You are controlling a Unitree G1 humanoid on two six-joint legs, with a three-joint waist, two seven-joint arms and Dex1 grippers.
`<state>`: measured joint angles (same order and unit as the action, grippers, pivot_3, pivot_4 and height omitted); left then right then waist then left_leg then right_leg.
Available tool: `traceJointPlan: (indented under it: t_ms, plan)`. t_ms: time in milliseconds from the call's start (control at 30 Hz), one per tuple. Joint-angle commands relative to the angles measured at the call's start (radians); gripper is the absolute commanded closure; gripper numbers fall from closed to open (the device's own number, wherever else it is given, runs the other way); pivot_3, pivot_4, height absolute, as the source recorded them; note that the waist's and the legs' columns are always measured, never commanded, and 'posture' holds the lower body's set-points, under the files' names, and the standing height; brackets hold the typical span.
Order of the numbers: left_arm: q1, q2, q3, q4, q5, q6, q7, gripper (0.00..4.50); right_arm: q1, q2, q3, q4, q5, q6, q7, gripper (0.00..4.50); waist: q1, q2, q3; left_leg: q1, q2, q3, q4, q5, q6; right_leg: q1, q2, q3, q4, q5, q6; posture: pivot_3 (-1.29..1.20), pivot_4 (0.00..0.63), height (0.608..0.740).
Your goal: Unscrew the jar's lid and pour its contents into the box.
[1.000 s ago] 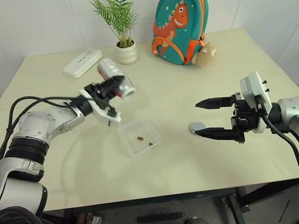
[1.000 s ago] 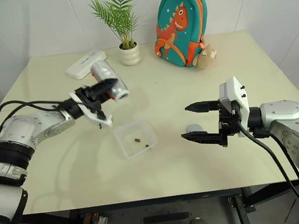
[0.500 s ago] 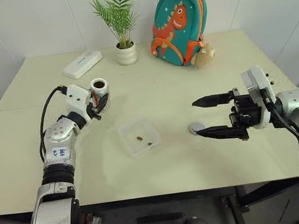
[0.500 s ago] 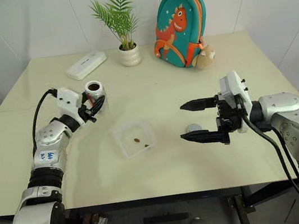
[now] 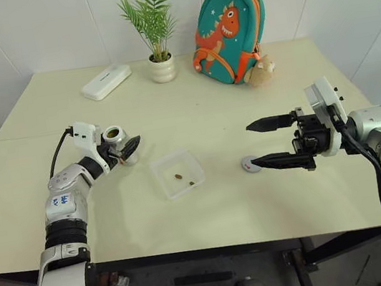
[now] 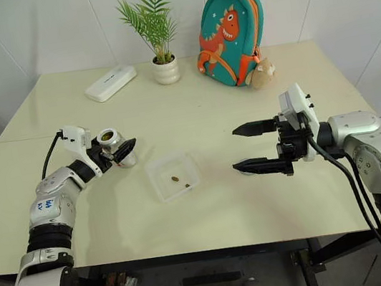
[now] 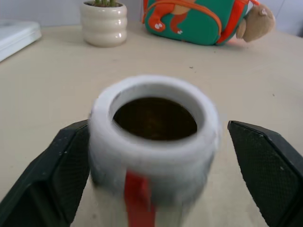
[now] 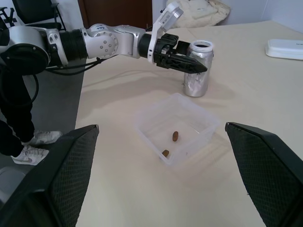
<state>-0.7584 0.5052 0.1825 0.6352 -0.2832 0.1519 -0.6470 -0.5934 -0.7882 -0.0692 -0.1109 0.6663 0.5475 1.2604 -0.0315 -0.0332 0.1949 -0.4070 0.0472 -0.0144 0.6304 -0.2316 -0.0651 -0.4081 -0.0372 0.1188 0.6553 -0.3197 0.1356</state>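
The clear jar (image 5: 117, 144) with a red mark (image 7: 137, 196) stands upright on the table, mouth open, left of the box. My left gripper (image 5: 129, 148) is open, with a finger (image 7: 265, 165) on each side of the jar and a small gap showing on one side. The clear box (image 5: 156, 176) sits mid-table with two brown bits (image 8: 174, 136) of the contents lying in it. The grey lid (image 5: 251, 164) lies flat on the table right of the box. My right gripper (image 5: 251, 148) hangs open just above the lid, holding nothing.
At the back of the table stand a white plant pot (image 5: 162, 68), a flat white case (image 5: 105, 81), a teal dinosaur backpack (image 5: 229, 26) and a small plush toy (image 5: 261, 70). The table's front edge (image 5: 193, 248) runs close below the box.
My left arm swung the tilted jar from above the box down and to the left, set it upright on the table, and its jaws opened. The right gripper stayed put.
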Motion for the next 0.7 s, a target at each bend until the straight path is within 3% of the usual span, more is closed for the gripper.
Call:
traceJointPlan:
  t_ms: [33,367,700]
  plan:
    - [0.001,0.020,-0.003,-0.047,0.024,-0.026,0.004,0.02,-0.029,0.002,-0.005,-0.009,0.000,-0.017,0.011,0.00,0.000,0.000,0.000,0.000,0.000,0.000,0.000,0.000,0.000,0.000,0.000,0.000,0.000,0.000,0.000,0.00,0.150,0.740]
    - [0.126,0.067,-0.021,-0.257,0.057,0.023,-0.015,0.02,-0.055,0.003,0.004,0.026,-0.023,-0.038,0.026,0.00,-0.002,0.000,0.000,0.000,0.000,0.000,-0.001,0.000,0.000,0.000,0.000,0.000,-0.001,0.000,0.000,0.00,0.150,0.740]
    - [0.268,0.091,0.048,-0.472,0.023,0.118,0.055,0.02,-0.059,-0.014,-0.001,0.025,-0.025,-0.027,0.040,0.00,-0.002,0.000,0.000,0.000,0.000,0.000,-0.001,0.000,0.000,0.000,0.000,0.000,-0.001,0.000,0.000,0.00,0.150,0.740]
